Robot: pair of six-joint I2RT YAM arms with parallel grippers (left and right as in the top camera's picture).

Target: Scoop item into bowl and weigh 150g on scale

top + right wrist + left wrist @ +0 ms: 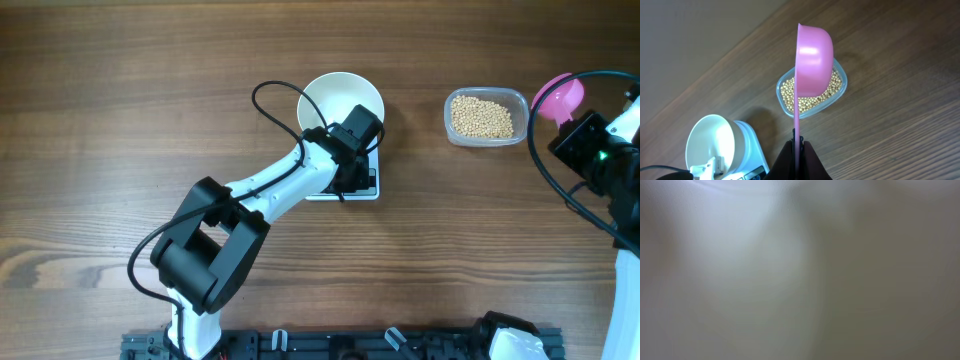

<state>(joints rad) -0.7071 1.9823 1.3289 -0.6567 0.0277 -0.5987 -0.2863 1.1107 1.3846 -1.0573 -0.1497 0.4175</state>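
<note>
The white bowl (335,98) stands on the scale (362,188), which the left arm mostly covers. My left gripper (352,133) sits at the scale's front panel, in front of the bowl; its wrist view is only a white blur, so its jaws are hidden. My right gripper (800,145) is shut on the thin handle of a pink scoop (815,55), held on edge above the tub. No beans show in the scoop (558,97). The beans (786,91) lie in the clear tub (485,117). The bowl (710,142) looks empty.
The clear plastic tub (840,84) sits to the right of the scale (751,145) on the brown wooden table (120,120). A black cable (275,100) loops from the left arm beside the bowl. The arms' base rail (330,345) runs along the front edge.
</note>
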